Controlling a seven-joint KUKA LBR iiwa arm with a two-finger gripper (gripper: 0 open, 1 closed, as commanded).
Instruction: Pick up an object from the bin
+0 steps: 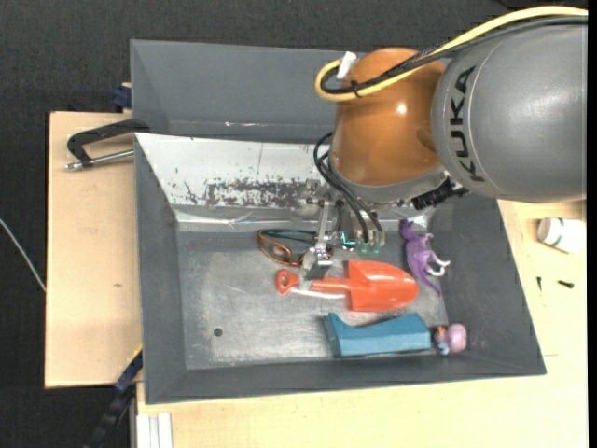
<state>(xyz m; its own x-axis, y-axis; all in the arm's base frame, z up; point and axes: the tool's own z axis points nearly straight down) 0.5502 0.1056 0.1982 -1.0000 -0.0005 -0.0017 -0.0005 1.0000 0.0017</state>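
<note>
Gripper (322, 258) down low in the grey bin (159, 278), hanging under the arm's (522, 91) glossy orange cover (387, 119), with dark cables (326, 171) looping beside it. From where I stand its tip sits right at the middle of an orange toy shovel's handle. Whether it is clenched on that handle, merely touching it or hanging loose above it, I cannot tell; the metalwork there is too crowded.

The shovel lies flat on the bin floor. Its scoop stretches away to the camera's right of the tip, and its handle end pokes out to the left. Just left of the tip and a touch nearer the back wall lies a brown loop (278, 243). Off to the right of the tip, past the scoop, a purple figure (418, 248) lies close to the bin's right wall. Nearer the front wall than the shovel lies a blue box (378, 336), with a small pink and purple piece (454, 338) at its right end.
</note>
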